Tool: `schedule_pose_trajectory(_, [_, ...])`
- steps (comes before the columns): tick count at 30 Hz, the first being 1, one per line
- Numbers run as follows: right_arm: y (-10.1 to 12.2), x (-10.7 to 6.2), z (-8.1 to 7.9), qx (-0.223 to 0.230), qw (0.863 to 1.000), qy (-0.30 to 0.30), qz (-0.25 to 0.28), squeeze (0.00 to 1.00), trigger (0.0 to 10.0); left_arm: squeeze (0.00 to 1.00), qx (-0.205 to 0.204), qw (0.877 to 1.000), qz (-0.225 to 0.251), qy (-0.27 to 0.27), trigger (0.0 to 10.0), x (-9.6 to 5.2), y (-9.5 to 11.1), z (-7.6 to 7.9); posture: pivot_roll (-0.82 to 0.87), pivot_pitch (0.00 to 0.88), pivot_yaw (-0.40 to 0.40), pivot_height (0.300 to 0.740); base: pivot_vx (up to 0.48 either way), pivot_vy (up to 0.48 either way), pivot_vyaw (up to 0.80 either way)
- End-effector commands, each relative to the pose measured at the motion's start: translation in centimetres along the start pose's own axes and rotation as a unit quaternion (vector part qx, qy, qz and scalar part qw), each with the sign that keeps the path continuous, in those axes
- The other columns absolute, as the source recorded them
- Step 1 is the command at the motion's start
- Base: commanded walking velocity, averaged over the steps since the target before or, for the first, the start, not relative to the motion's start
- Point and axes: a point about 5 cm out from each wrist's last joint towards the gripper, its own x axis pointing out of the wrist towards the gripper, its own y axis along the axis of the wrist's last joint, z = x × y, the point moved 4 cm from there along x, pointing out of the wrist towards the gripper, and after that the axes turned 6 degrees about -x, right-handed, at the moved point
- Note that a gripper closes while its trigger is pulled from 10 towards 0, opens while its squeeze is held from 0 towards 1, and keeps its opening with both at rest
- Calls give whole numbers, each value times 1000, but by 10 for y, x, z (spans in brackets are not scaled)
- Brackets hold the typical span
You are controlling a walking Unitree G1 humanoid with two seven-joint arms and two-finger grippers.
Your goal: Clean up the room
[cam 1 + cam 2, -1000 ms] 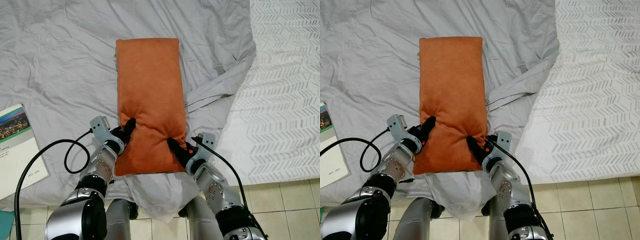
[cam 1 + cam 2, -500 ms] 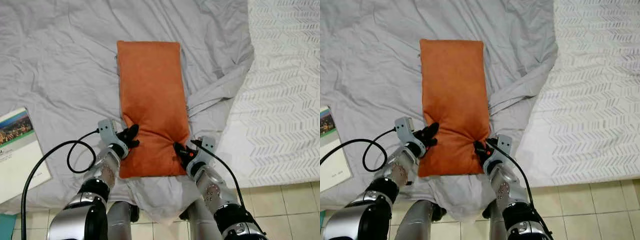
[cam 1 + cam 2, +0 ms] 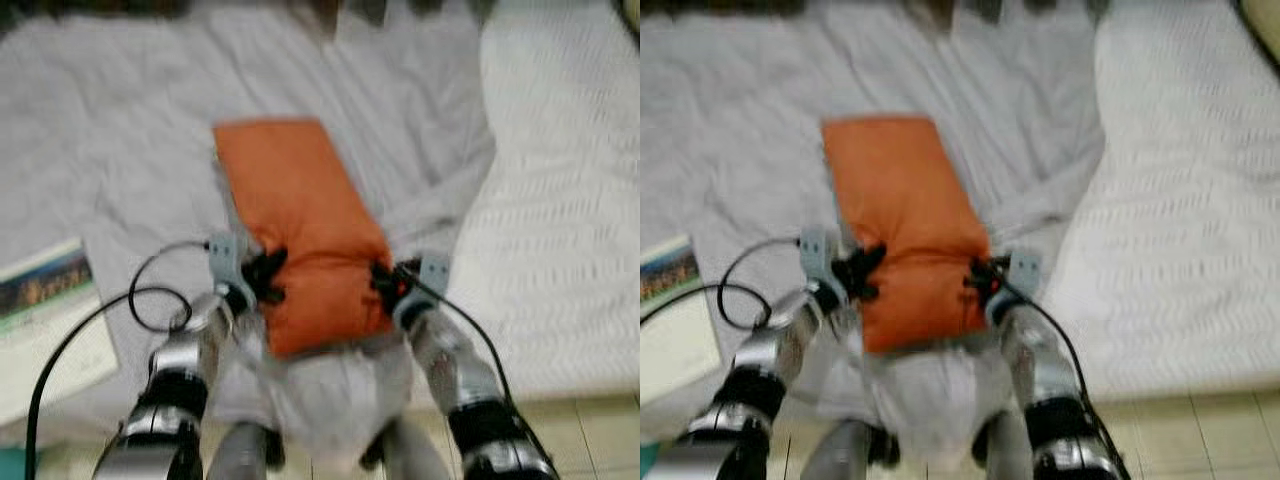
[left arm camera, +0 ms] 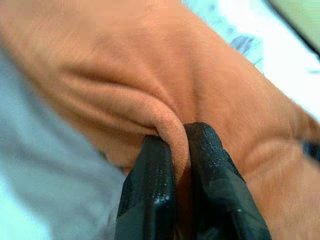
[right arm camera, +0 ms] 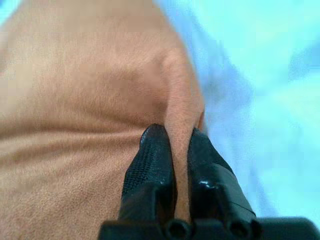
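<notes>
Head views blurred. My left end effector (image 4: 177,165) and right end effector (image 5: 177,160) each pinch a fold at opposite long edges of the rectangular orange fabric cushion (image 3: 300,225), which is being lifted off the rumpled grey bedsheet (image 3: 110,150) near the bed's front edge. A book with a photo cover (image 3: 45,310) lies at my left; beige tiled floor (image 3: 590,420) borders the bed.

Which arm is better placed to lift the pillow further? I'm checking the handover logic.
Neither alone: both. The left gripper and right gripper are each shut on a fold of the orange pillow, at opposite sides of its near end, so a two-armed lift looks best.
</notes>
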Motion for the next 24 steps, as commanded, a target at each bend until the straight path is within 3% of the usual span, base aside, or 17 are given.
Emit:
schedule_pose_trajectory(1, [40, -9, 33, -30, 994, -73, 73, 0, 0, 0, 56, 998, 13, -5, 0, -13, 15, -10, -16, 0, 7, 740, 0, 0, 0])
schedule_pose_trajectory(4, [60, -27, 42, -87, 982, -118, 120, 0, 0, 0, 99, 995, 21, -5, 0, -18, 25, -10, -17, 0, -10, 740, 0, 0, 0])
schedule_pose_trajectory(7, [54, -50, 49, -116, 972, -161, 122, 0, 0, 0, 129, 991, 20, 7, 0, -24, 22, -9, -15, 0, -21, 740, 0, 0, 0])
schedule_pose_trajectory(8, [49, -57, 47, -122, 972, -164, 116, 0, 0, 0, 135, 991, 17, 11, 10000, -26, 18, -7, -17, 0, -23, 740, 0, 0, 0])
schedule_pose_trajectory(14, [19, -70, 49, -118, 977, -165, 64, 0, 0, 0, 123, 992, 3, 14, 10000, -24, -4, 5, -49, 0, -10, 740, 0, 0, 0])
schedule_pose_trajectory(23, [16, -76, 46, -144, 974, -164, 53, 0, 0, 0, 137, 990, -25, 15, 10000, -17, -26, 16, -89, 0, 13, 740, 0, 0, 0])
schedule_pose_trajectory(24, [9, -81, 47, -157, 973, -163, 44, 0, 0, 0, 123, 992, -18, 10, 10000, -18, -26, 18, -95, 0, 18, 740, 0, 0, 0])
